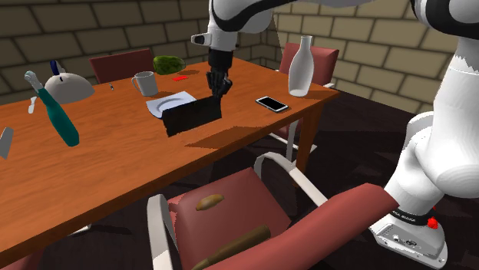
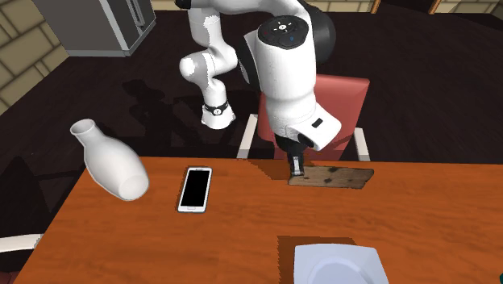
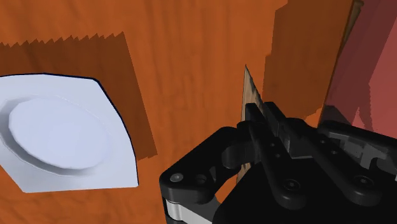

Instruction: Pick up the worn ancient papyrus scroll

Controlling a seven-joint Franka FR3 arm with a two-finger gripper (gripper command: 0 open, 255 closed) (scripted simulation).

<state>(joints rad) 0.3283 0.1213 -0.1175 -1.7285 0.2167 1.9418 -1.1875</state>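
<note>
The scroll (image 1: pixel 192 115) is a flat, worn brown sheet that looks dark in the shoulder view. It hangs on edge above the wooden table (image 1: pixel 100 165), casting a shadow beneath it. My black gripper (image 1: pixel 217 86) is shut on its end nearest the phone. In the second exterior view the mottled brown scroll (image 2: pixel 330 177) stretches along the table's far edge from the gripper (image 2: pixel 296 166). The wrist view has the scroll (image 3: pixel 250 92) edge-on as a thin strip clasped in the gripper (image 3: pixel 259 118).
A white plate (image 1: pixel 170 103) lies just beyond the scroll, a phone (image 1: pixel 272 103) and a white vase (image 1: pixel 301 67) toward the shoulder view's right. A mug (image 1: pixel 144 82), a teal bottle (image 1: pixel 57 115) and a melon (image 1: pixel 166 64) stand farther back. A red chair (image 1: pixel 230 211) sits at the near edge.
</note>
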